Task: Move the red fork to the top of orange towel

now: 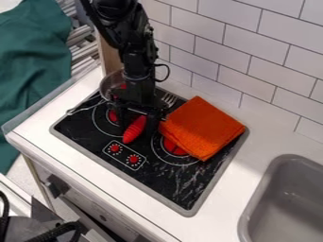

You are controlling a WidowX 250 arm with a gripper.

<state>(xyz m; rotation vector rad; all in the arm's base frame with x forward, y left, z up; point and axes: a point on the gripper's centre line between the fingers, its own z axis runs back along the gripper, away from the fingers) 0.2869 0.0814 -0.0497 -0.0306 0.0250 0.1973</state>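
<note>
The gripper [137, 124] hangs over the back left part of the black stove, its fingers apart on either side of the red fork handle [133, 131]. The handle's rounded end points toward the front knobs. Silver fork tines [169, 99] show behind and to the right of the gripper; the middle of the fork is hidden by the gripper. Whether the fingers touch the handle cannot be seen. The folded orange towel [202, 128] lies just right of the gripper, over the stove's back right part and partly over a red-centred burner.
A silver metal pot with a wire-like handle [85, 108] is at the stove's back left, partly behind the arm. Two red knobs [133, 159] are at the front. A grey sink [284, 198] is at right, a tiled wall [252, 56] behind.
</note>
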